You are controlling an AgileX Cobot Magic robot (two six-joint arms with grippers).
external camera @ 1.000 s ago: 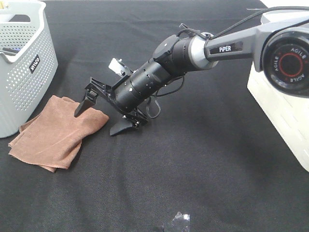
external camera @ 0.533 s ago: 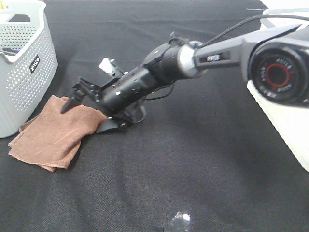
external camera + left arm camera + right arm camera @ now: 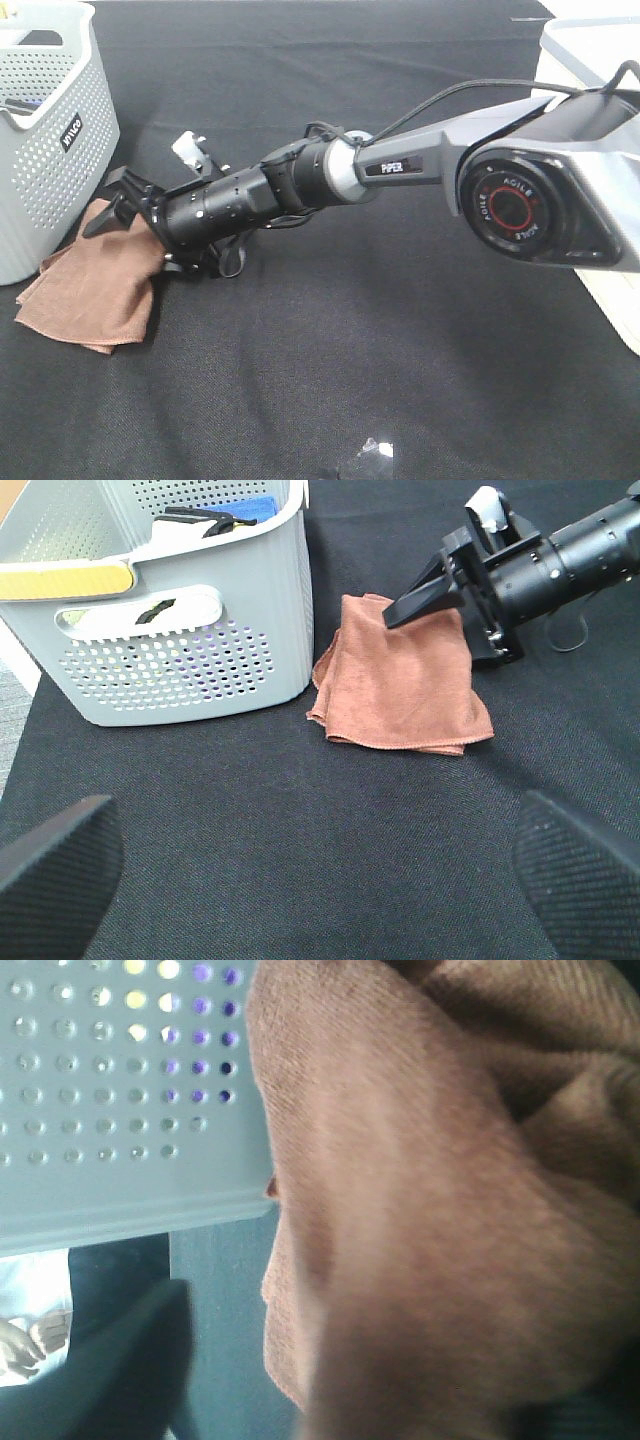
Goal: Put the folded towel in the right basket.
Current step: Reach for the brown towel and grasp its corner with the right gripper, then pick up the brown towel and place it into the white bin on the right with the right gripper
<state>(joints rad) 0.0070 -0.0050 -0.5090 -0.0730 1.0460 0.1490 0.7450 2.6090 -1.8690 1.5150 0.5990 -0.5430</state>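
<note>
The folded brown towel (image 3: 85, 295) lies on the black cloth beside the left grey basket (image 3: 45, 130). My right arm reaches across the middle. Its gripper (image 3: 135, 235) is open at the towel's right edge, with one finger over the towel and the other low beside it. The left wrist view shows the towel (image 3: 400, 675) and the right gripper (image 3: 455, 620) straddling its far edge. The right wrist view is filled by the towel (image 3: 430, 1210), very close. The left gripper (image 3: 320, 900) is open, empty and well back from the towel. The right basket (image 3: 600, 290) stands at the right edge.
The left basket (image 3: 180, 630) holds a blue item and a black-handled item. Its perforated wall (image 3: 120, 1090) is close behind the towel. A small shiny scrap (image 3: 375, 450) lies near the front edge of the black cloth.
My right gripper has moved left and lower, from the towel's right corner onto the towel. The towel's right edge has bunched leftward.
</note>
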